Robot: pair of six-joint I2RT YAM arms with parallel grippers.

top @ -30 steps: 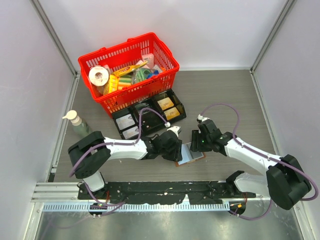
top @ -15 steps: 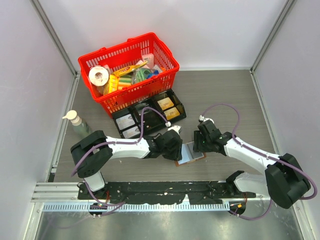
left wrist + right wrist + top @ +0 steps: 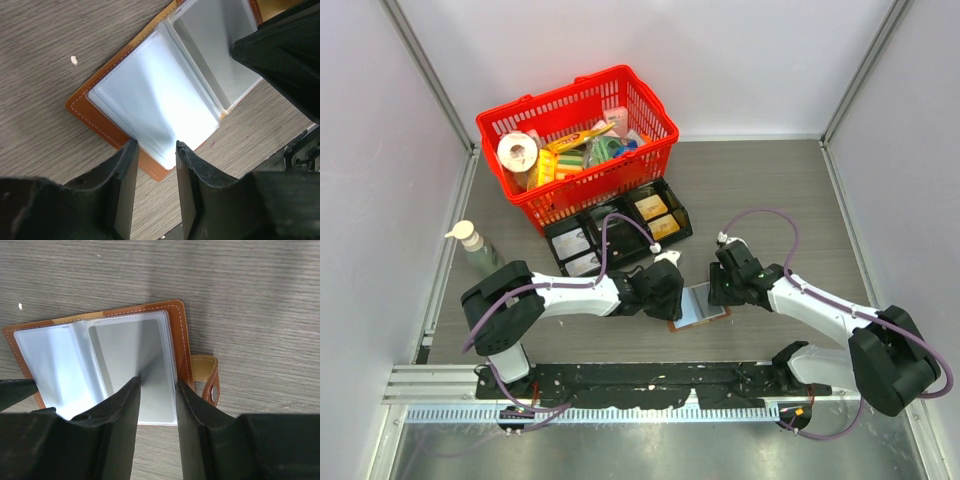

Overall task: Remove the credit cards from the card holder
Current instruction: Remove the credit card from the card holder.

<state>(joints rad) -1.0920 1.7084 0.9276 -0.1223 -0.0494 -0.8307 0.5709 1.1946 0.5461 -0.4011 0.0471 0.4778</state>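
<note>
The card holder [image 3: 700, 306] lies open on the table between both grippers, brown with tan edges and clear pale blue sleeves. In the right wrist view [image 3: 178, 340] a grey credit card [image 3: 125, 352] sits inside the sleeve of the half with the snap strap [image 3: 208, 378]. That card also shows in the left wrist view [image 3: 212, 55]. My left gripper [image 3: 155, 145] is open a narrow gap, its tips at the near edge of the other half [image 3: 150, 100]. My right gripper [image 3: 157, 384] is open a narrow gap, tips down on the sleeve over the card. In the top view the left gripper [image 3: 670, 300] and right gripper [image 3: 718, 292] flank the holder.
A black divided tray [image 3: 620, 228] with small items lies just behind the holder. A red basket [image 3: 650, 150] full of goods stands at the back left. A pump bottle [image 3: 475, 250] stands at the left wall. The black rail [image 3: 620, 385] runs along the near edge.
The right gripper has shifted slightly over the holder's right half, and the holder has nudged a little. The left gripper has barely moved.
</note>
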